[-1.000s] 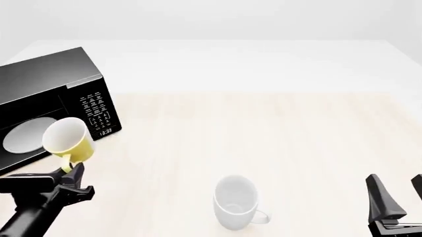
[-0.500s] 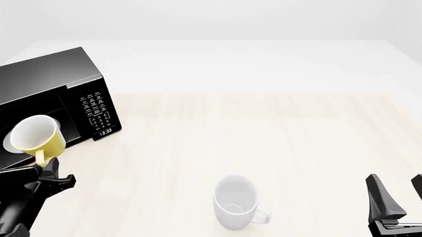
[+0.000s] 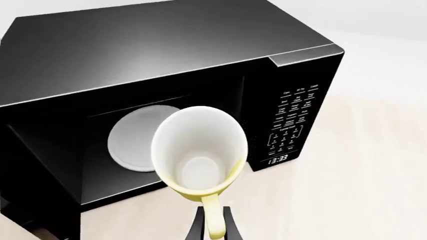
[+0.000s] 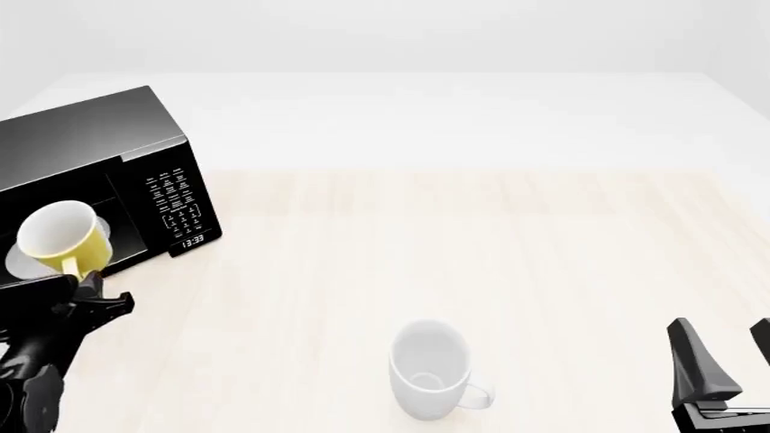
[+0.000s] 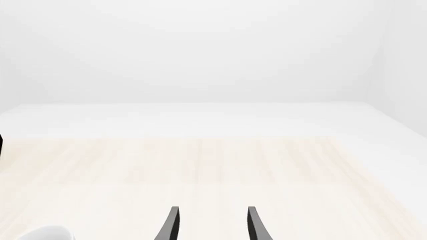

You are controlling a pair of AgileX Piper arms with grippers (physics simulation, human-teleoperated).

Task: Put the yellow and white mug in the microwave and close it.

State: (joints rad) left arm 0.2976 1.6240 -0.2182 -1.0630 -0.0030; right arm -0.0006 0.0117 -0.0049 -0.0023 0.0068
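The small yellow, white-lined mug (image 4: 58, 236) has edged closer to the black box microwave's (image 4: 108, 149) open cavity, handle pinched by the left tool (image 3: 212, 227); next, carry it inside onto the white turntable (image 3: 137, 140). Right tool (image 5: 211, 224) idles, spread.

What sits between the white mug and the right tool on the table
Nothing: in the front view, only bare table lies between the white mug and the right tool.

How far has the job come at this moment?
Done: the yellow mug is lifted, gripped by its handle in the left pincer. In hand: it hangs before the open microwave. Left: set it on the turntable, release, close the door.
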